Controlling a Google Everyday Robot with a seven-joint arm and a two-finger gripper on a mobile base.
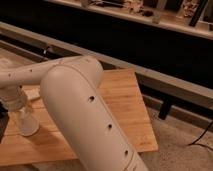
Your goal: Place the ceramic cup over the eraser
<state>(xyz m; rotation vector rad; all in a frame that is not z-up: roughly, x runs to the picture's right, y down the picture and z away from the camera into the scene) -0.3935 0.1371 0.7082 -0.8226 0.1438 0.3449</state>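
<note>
The ceramic cup [27, 123] is a small off-white tapered shape at the left of the wooden table [122, 95], wider at the bottom than at the top. My gripper [17, 103] is directly above it, at the end of the white arm [85, 115] that sweeps across the foreground, and it meets the cup's top. Whether the cup rests on the wood or hangs just above it I cannot tell. The eraser is out of view.
A dark object [2, 114] pokes in at the left edge beside the cup. A grey rail [165, 80] runs behind the table, with a dark wall and a cluttered shelf [150, 12] beyond. Speckled floor [185, 150] lies to the right.
</note>
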